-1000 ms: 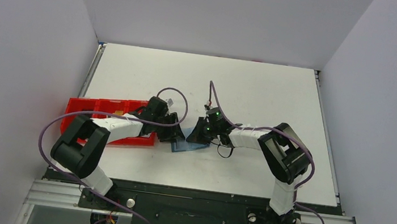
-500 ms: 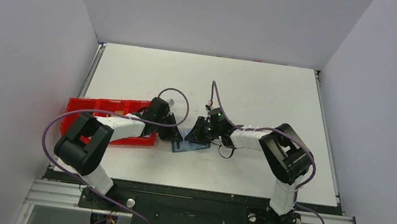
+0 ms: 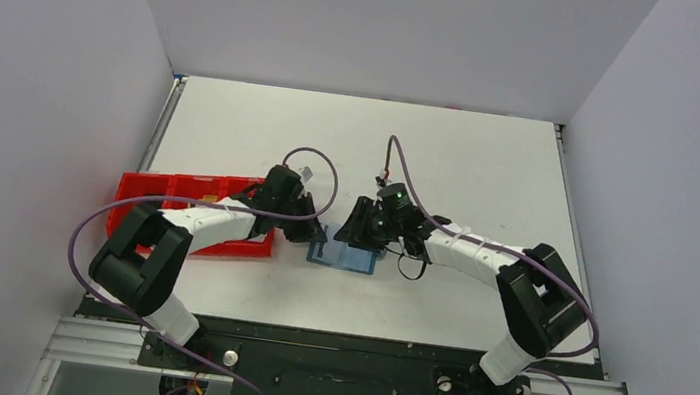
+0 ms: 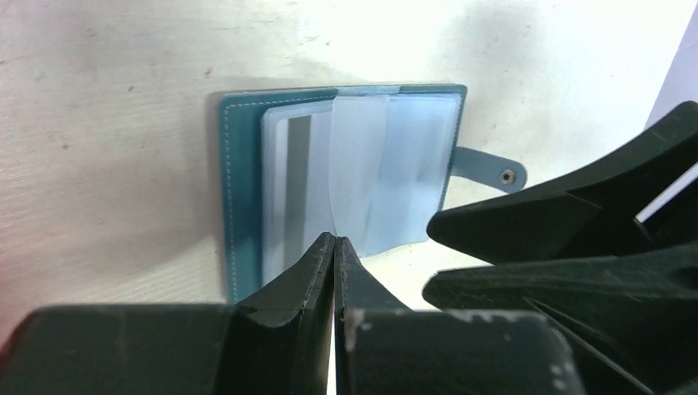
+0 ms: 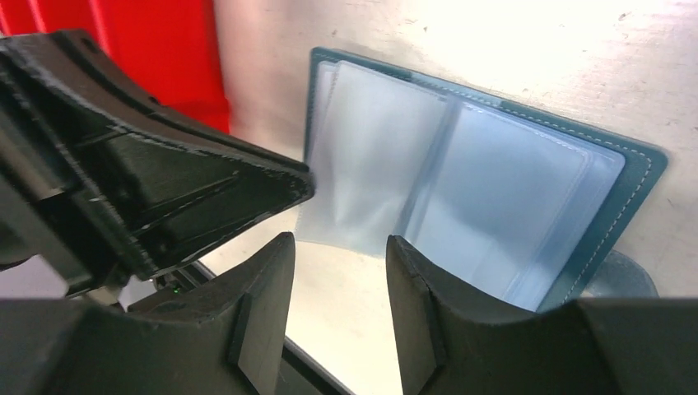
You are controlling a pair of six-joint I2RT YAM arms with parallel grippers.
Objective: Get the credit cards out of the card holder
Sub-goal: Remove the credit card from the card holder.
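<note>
Blue card holder [image 3: 344,256] spread open, 3 o'clock of red tray [image 3: 157,181]; credit cards not yet out.
Pinches a clear sleeve [image 4: 358,164] in closed left jaws; holds right jaws part-open, empty.

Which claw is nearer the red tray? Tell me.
Left. The left claw is shut at the card holder's tray-side edge, just beside the red tray; the right claw hovers open over the holder's other side.

The card holder [image 4: 239,189] is teal-blue with pale stitching along its edge; its sleeves [image 4: 395,164] are frosted, milky clear; the tray [image 3: 188,190] is bright red; the table [image 3: 461,161] white; the cables [image 3: 79,235] purple.
</note>
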